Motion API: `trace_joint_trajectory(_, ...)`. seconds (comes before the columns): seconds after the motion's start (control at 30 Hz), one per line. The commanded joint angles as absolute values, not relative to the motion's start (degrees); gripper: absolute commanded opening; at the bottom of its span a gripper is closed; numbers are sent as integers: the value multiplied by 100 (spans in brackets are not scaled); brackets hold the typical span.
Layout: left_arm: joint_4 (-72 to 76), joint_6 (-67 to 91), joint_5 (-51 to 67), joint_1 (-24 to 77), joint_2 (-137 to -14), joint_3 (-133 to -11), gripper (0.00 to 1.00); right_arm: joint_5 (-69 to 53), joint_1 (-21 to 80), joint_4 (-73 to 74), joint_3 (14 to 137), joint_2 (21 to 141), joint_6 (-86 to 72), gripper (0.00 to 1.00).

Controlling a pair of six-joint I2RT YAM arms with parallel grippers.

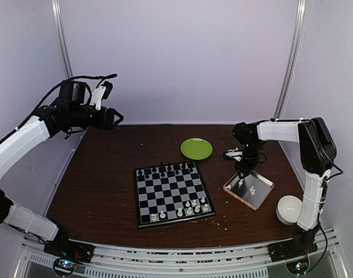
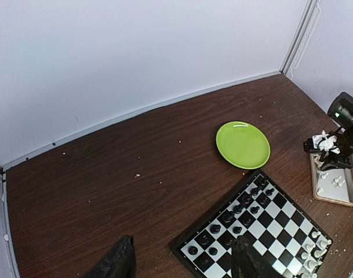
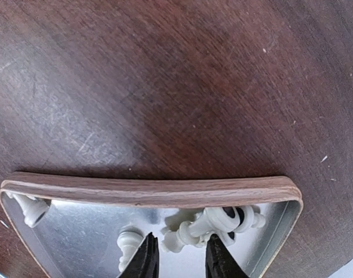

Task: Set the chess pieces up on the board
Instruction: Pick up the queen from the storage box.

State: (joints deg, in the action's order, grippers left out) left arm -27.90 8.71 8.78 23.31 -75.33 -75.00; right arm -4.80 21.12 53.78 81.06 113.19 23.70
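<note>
Inside the tray [image 3: 153, 191], right tool [image 3: 181, 259] among chess pieces [image 3: 212, 222]; left tool [image 2: 184, 242] agape

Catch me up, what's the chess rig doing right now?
The right hand is down in the tray, fingers straddling a white chess piece; grip unclear. The left hand hangs open and empty, up on the left. The board has black pieces along its far side and a few white ones at its near right corner.

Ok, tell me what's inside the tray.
White pieces lie in the tray: a cluster by the far rim, one in a corner, one alone. The right gripper covers part of the floor beside the cluster; the tray's near part is out of the wrist view.
</note>
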Motion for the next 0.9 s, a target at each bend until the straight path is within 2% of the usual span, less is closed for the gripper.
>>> trace_joint_trajectory(0.0,-2514,953,901,2343,-7566,-7532,57,-98,2092,5576,8332,11516,2397,29)
trace_joint_trajectory(0.23,-2511,985,893,2347,-7596,-7532,57,182,2092,5876,8545,11791,2644,31)
trace_joint_trajectory(0.5,-2505,994,873,2351,-7583,-7522,57,156,2063,5911,8433,11745,2669,14)
trace_joint_trajectory(0.7,-2415,941,1356,2383,-7682,-7516,57,-130,2021,5757,7985,11061,2517,8)
trace_joint_trajectory(0.87,-2213,358,1633,2826,-7624,-7350,55,-641,2017,5765,7707,10172,2481,6)
